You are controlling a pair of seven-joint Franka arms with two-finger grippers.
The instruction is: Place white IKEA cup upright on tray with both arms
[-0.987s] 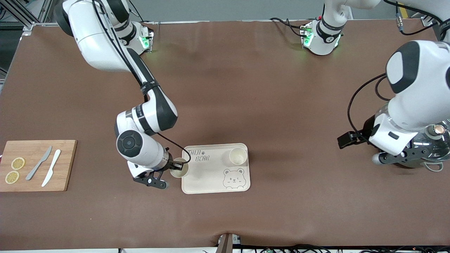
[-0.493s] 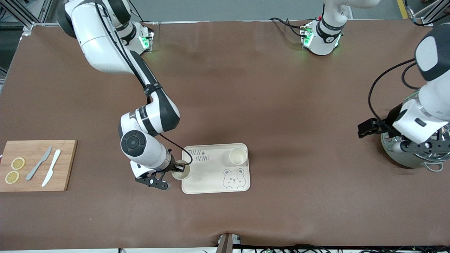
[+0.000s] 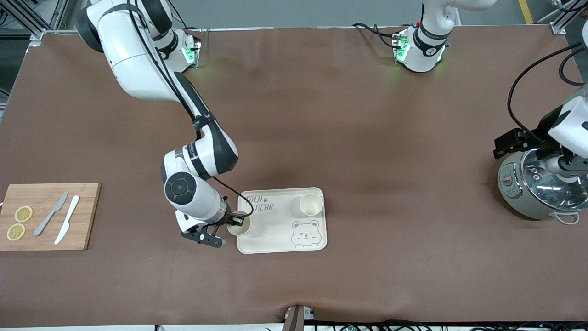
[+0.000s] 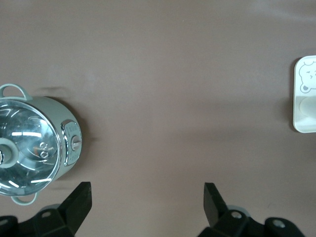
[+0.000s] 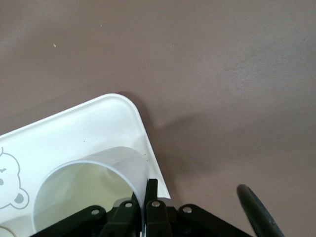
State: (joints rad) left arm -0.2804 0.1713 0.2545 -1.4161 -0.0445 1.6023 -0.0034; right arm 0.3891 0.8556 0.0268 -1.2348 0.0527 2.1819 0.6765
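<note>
My right gripper (image 3: 235,221) is shut on the wall of a white cup (image 3: 240,225), one finger inside the rim and one outside. It holds the cup upright over the edge of the cream tray (image 3: 275,241) toward the right arm's end. In the right wrist view the cup (image 5: 98,168) sits over a tray corner (image 5: 106,111), pinched by the gripper (image 5: 146,190). A second white cup (image 3: 311,204) stands upright on the tray. My left gripper (image 3: 562,164) is high above the table beside a pot and far from the tray. In its wrist view it (image 4: 145,192) is open and empty.
A grey pot with a glass lid (image 3: 537,186) stands toward the left arm's end; it also shows in the left wrist view (image 4: 29,153). A wooden cutting board (image 3: 87,216) with two knives and lemon slices lies toward the right arm's end.
My right gripper has lowered the cup a little over the tray's edge. My left arm has swung away from the tray, toward its own end of the table, uncovering the pot.
</note>
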